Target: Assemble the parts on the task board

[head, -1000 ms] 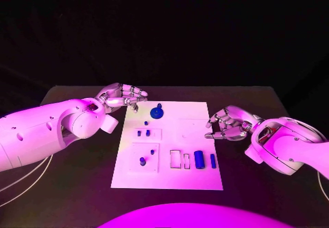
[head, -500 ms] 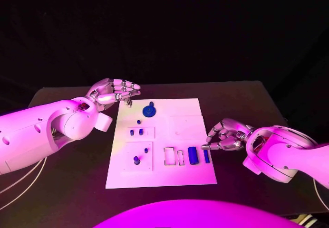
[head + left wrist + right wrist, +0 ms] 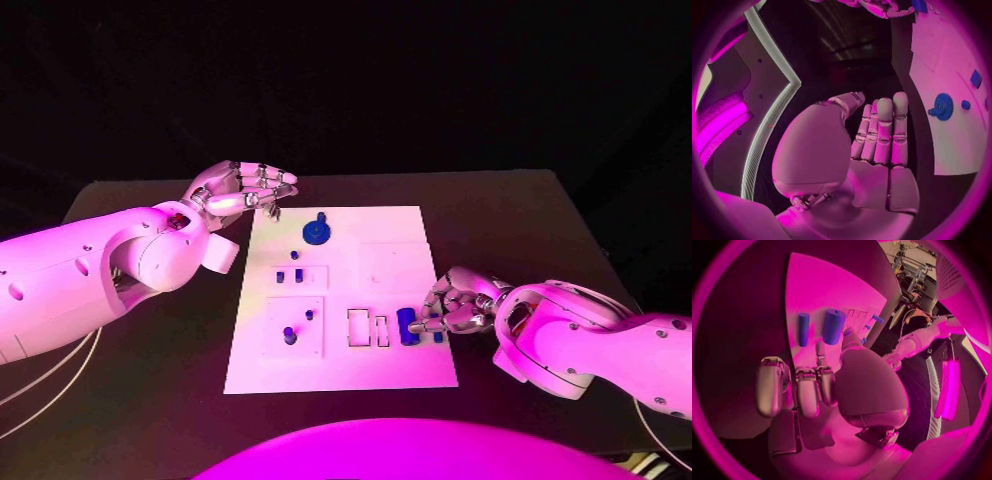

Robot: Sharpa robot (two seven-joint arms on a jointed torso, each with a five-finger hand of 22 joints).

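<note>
Most parts look unassembled on the task board (image 3: 389,370); right hand (image 3: 459,305) fingers curled near big blue cylinder (image 3: 410,327), grip unclear; left hand (image 3: 238,190) fingers together, extended, holding nothing.

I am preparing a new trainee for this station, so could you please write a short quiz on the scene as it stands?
1. True or false: the left hand holds a blue part.
2. Multiple choice: where is the right hand? A) over the blue gear; B) at the task board's right edge, by the two blue cylinders; C) off the table.
3. Fill in: the blue gear lies near the board's ___ edge, as seen from the robot.

Key:
1. False; its fingers are together and extended with nothing in them, off the board's far left corner.
2. B; it is beside the larger cylinder and the thinner one.
3. Far.
</note>
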